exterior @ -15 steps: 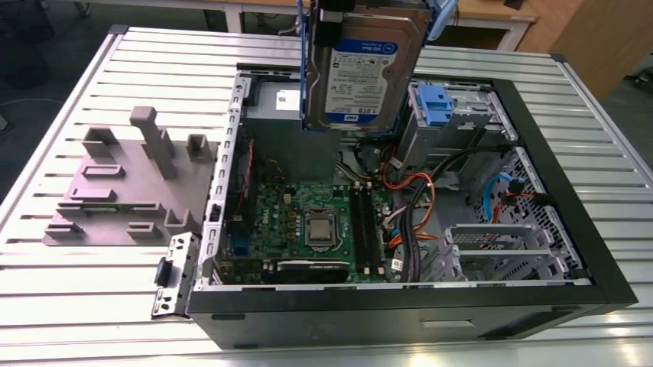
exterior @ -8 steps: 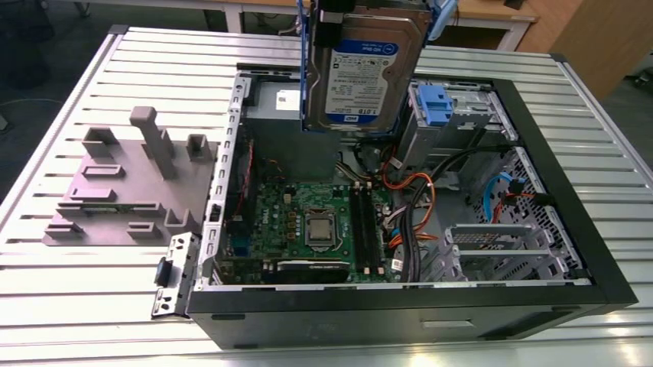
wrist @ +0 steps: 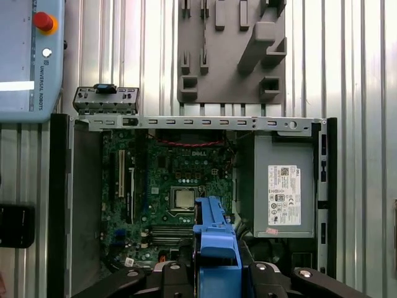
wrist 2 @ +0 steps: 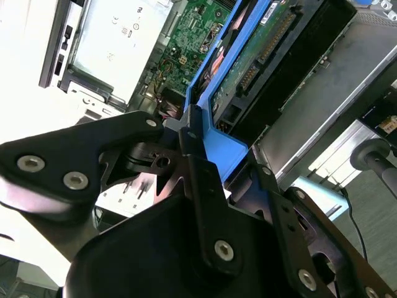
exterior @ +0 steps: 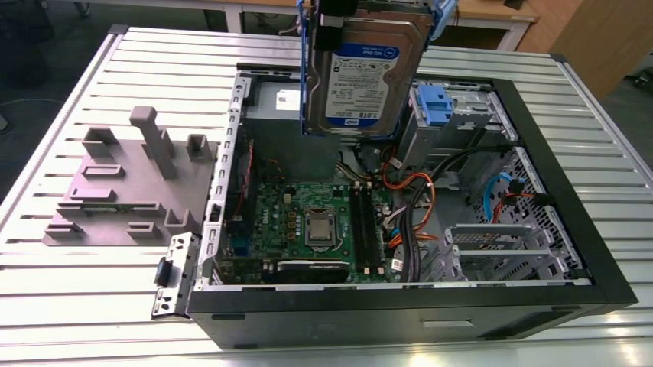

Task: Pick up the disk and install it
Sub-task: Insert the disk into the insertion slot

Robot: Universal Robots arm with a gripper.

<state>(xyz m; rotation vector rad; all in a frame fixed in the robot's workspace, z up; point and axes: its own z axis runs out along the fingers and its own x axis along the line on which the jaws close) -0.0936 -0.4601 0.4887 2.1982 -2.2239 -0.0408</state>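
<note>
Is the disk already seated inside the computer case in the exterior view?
No, the disk is held upright by the hand, raised over the open computer case.

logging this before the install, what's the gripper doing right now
gripper: shut on the disk, holding it upright over the open computer case

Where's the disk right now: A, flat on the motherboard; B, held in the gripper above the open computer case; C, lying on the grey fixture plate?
B: the disk hangs upright, clamped in the gripper, above the open computer case.
</note>
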